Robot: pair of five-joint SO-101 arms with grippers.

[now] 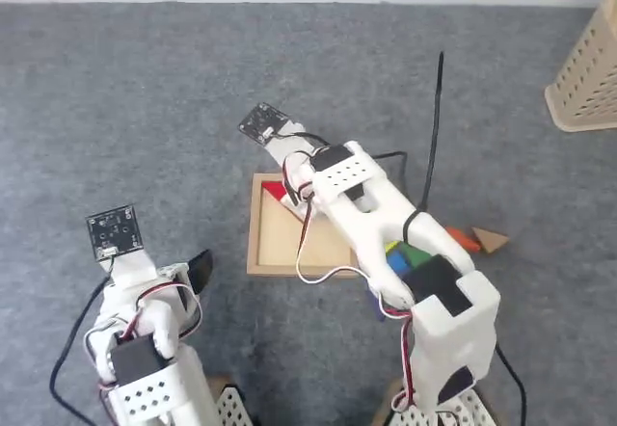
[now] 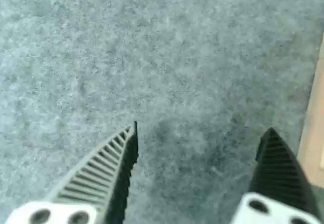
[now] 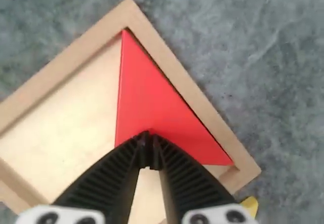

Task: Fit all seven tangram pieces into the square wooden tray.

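- The left gripper (image 2: 202, 127) is spread wide and holds nothing. It hangs over the bare grey carpet (image 1: 145, 98), left of the tray, and there is much open floor around it.
- The square wooden tray (image 1: 253, 243) lies flat on the carpet between the two arms. Most of its floor is bare, light wood.
- One red triangle (image 3: 152, 102) lies inside the tray. Its long side runs along one wall, and one sharp point sits in a corner of the tray.
- The right gripper (image 3: 150, 145) is over the tray with its fingers pressed together. Their tips are at the square corner of the red triangle. I cannot tell if they pinch it or only touch it.
- Other pieces lie on the carpet outside the tray, right of the right arm: a green piece (image 1: 413, 252) and a blue piece (image 1: 395, 264) close to the arm, and farther right an orange piece (image 1: 463, 240) just beside a pale triangle (image 1: 492, 241).
- A perforated wooden box (image 1: 588, 69) stands at the far right edge, well apart from the tray.
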